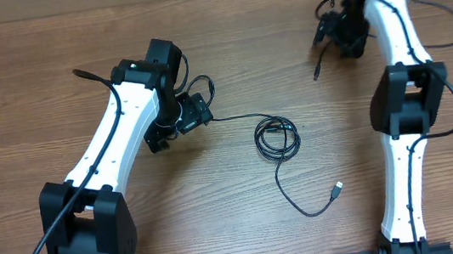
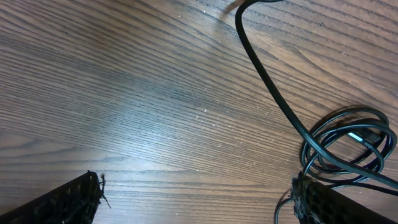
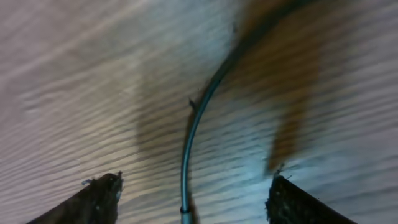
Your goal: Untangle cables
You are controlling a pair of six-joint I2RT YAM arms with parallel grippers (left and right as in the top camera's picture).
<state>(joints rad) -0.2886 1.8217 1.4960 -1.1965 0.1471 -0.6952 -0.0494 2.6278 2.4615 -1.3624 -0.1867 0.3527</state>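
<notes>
Overhead, we see the coiled thin black cable (image 1: 277, 138) lying mid-way across the brown wooden table (image 1: 225, 42), at 3 o'clock from the left gripper (image 1: 197, 117), whose jaws gape, released. At 1 o'clock the right gripper (image 1: 329, 37) is likewise released; a second thin black cord (image 1: 318, 65) runs unclamped between its spread fingers (image 3: 102, 199).

From above, all looks bright, and sharp but for the blurred right gripper. In my left wrist view, a pale shine sits on the surface (image 2: 155, 118), left of the coiled cable (image 2: 348, 149). My right wrist view is blurry, with dark shadows beside the thin cable (image 3: 186, 155).
</notes>
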